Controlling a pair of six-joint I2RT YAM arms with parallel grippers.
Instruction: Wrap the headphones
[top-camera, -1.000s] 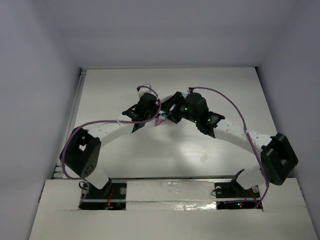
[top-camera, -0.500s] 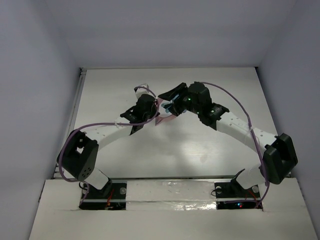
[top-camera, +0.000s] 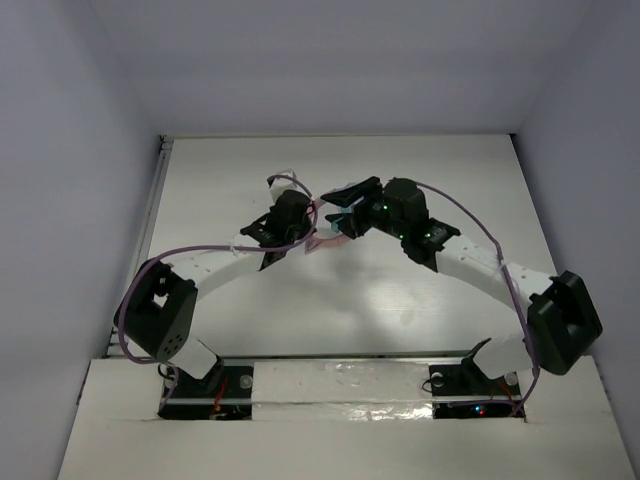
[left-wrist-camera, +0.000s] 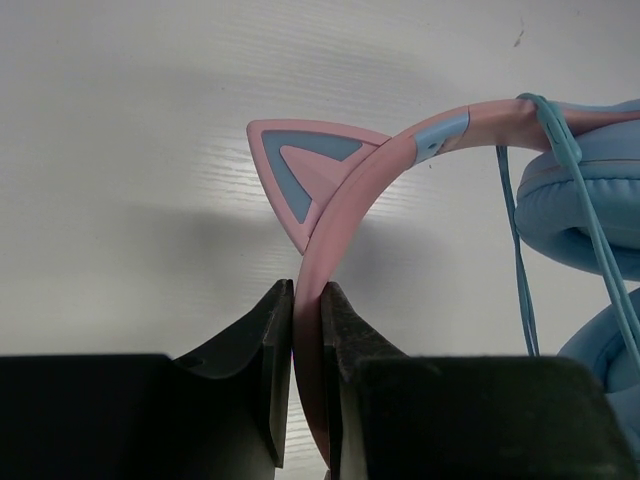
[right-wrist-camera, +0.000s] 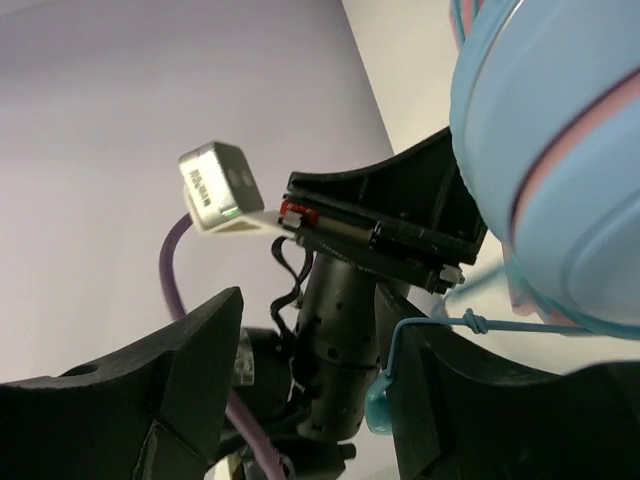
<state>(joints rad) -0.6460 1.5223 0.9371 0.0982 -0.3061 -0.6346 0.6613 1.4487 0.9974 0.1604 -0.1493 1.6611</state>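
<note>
- Left wrist: left end effector (left-wrist-camera: 307, 330) clamped on the pink headband (left-wrist-camera: 345, 215) of the headphones (left-wrist-camera: 585, 190), below the cat ear (left-wrist-camera: 300, 175).
- Right end effector (right-wrist-camera: 310, 390) spread wide, gripping nothing; cable (right-wrist-camera: 440, 322) drapes past one finger.
- Headphones lie between both, mid-surface (top-camera: 400, 300), towards the far edge.
- Judgement: band stiff and light; cable limp, thin, snag-prone. Pinch near the plug (right-wrist-camera: 378, 412).

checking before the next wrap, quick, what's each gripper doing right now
Left gripper: closed on the pink cat-ear headband of the light blue headphones.
Right gripper: open, thin light blue cable hanging loose in the gap.
</note>
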